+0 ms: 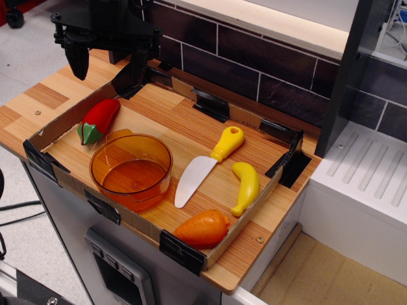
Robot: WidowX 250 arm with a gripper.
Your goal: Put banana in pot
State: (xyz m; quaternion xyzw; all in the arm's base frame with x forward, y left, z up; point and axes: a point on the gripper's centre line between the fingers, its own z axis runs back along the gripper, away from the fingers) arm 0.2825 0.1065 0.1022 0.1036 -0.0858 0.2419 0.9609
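The yellow banana (246, 187) lies on the wooden tray floor at the right, beside the cardboard wall. The translucent orange pot (131, 170) stands empty at the front left of the tray, well left of the banana. My black gripper (109, 63) hangs over the tray's back left corner, far from both. Its two fingers (79, 58) point down, spread apart, with nothing between them.
A yellow-handled white-bladed toy knife (205, 168) lies between pot and banana. A red pepper (98, 120) lies at the left, an orange carrot (203, 229) at the front corner. Low cardboard walls (67, 116) with black tape ring the tray. A white sink unit (362, 178) stands right.
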